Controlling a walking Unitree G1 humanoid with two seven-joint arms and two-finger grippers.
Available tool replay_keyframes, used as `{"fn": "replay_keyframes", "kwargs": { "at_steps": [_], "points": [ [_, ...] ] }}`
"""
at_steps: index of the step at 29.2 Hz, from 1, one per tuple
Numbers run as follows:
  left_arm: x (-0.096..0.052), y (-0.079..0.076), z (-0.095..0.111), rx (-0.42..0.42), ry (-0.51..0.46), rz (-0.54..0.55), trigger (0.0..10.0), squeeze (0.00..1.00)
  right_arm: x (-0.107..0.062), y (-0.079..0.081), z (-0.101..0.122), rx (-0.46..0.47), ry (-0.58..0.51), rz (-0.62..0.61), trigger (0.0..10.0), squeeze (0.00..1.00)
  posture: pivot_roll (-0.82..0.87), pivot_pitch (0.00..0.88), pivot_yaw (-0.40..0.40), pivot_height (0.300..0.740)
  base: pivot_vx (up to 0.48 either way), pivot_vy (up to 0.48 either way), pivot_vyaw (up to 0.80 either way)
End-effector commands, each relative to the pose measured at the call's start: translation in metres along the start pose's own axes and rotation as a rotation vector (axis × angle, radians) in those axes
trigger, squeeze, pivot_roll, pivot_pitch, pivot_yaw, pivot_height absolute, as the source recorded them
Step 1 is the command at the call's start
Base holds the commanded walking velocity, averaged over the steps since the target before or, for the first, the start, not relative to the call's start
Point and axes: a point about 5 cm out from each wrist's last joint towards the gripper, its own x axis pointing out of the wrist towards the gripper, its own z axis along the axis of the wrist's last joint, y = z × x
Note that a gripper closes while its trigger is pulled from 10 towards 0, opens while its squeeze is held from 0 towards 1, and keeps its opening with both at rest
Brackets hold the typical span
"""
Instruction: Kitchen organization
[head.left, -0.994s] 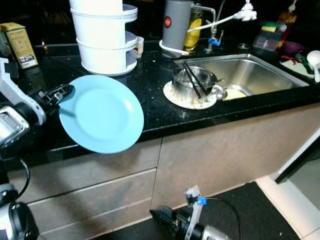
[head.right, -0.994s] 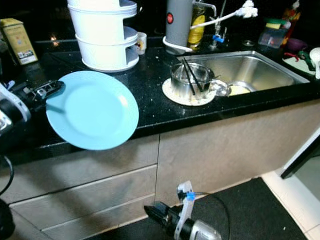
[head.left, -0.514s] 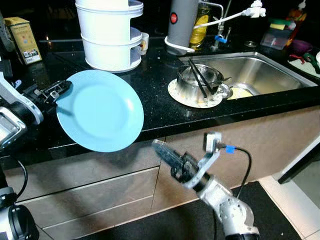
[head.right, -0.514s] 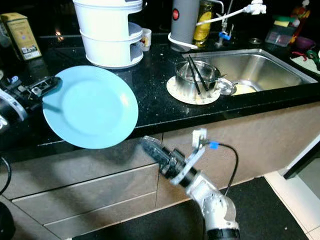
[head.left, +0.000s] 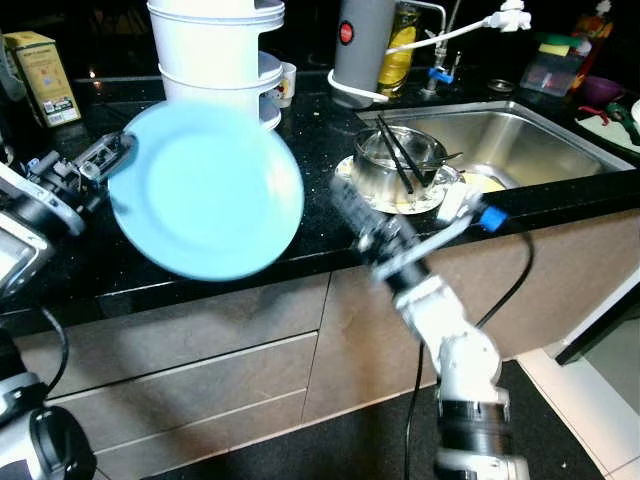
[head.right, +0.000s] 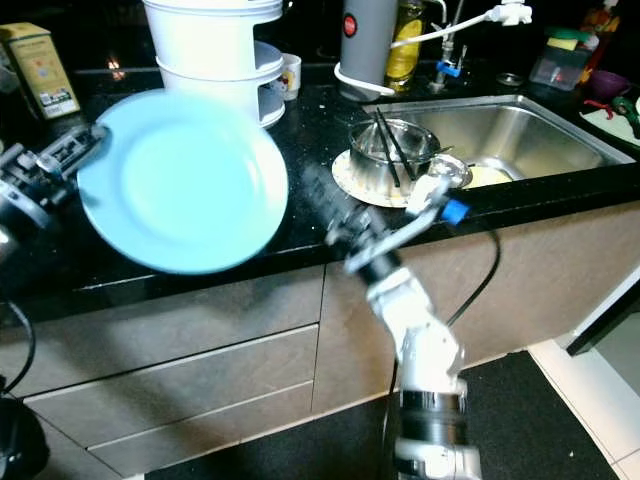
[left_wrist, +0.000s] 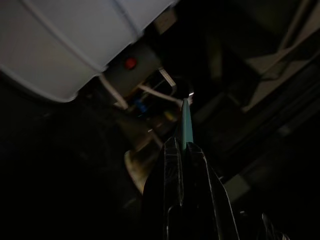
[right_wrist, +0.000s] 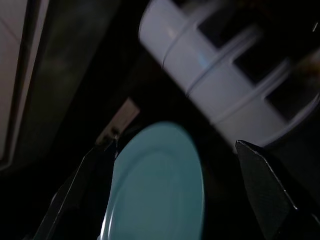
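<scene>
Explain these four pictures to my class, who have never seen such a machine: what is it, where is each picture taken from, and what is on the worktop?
This is a humanoid robot in a kitchen. Two pictures come from cameras in its head, looking down at a black worktop. The other two come from cameras on its wrists, looking along each gripper's black fingers.

The left gripper is shut on the rim of a blue plate, held tilted above the worktop's front edge. The left wrist view sees that plate edge-on between the fingers. The right gripper is open and raised in front of the cabinets, pointing towards the plate; its wrist view looks at the plate's face.

On the worktop stand a white tiered container, a yellow box, a grey cylinder and a metal pot with black utensils in it, beside a steel sink.
</scene>
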Motion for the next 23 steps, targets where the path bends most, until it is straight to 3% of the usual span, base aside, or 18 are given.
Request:
{"fn": "replay_keyframes", "kwargs": {
  "at_steps": [1, 2, 3, 7, 17, 23],
  "points": [
    [0.002, -0.008, 0.001, -0.016, -0.031, -0.053, 0.0, 0.00, 0.006, -0.001, 0.000, 0.013, -0.022, -0.035, 10.0, 0.75, 0.01, 0.117, -0.066, 0.740, 0.000, 0.000, 0.00],
    [0.002, -0.009, 0.000, -0.021, -0.034, -0.057, 0.0, 0.00, 0.008, -0.002, 0.001, -0.008, -0.013, -0.059, 10.0, 0.64, 0.01, 0.117, -0.066, 0.740, 0.000, 0.000, 0.00],
    [0.003, -0.010, 0.000, -0.021, -0.034, -0.059, 0.0, 0.00, 0.009, -0.006, 0.001, -0.058, -0.001, -0.099, 10.0, 0.01, 0.01, 0.117, -0.066, 0.740, 0.000, 0.000, 0.00],
    [0.002, -0.011, -0.001, -0.030, -0.039, -0.055, 0.0, 0.00, 0.010, -0.012, -0.003, -0.168, 0.060, -0.150, 10.0, 0.00, 0.01, 0.120, -0.066, 0.740, 0.000, 0.000, 0.00],
    [0.002, -0.015, -0.006, -0.072, -0.055, -0.076, 0.0, 0.00, 0.009, -0.018, -0.016, -0.127, 0.118, -0.192, 10.0, 0.00, 0.01, 0.123, -0.069, 0.740, 0.000, 0.000, 0.00],
    [0.002, -0.015, -0.011, -0.097, -0.042, -0.076, 0.0, 0.00, 0.010, -0.015, -0.022, 0.047, 0.095, -0.183, 10.0, 0.00, 0.01, 0.121, -0.068, 0.740, 0.000, 0.000, 0.00]
  ]
}}
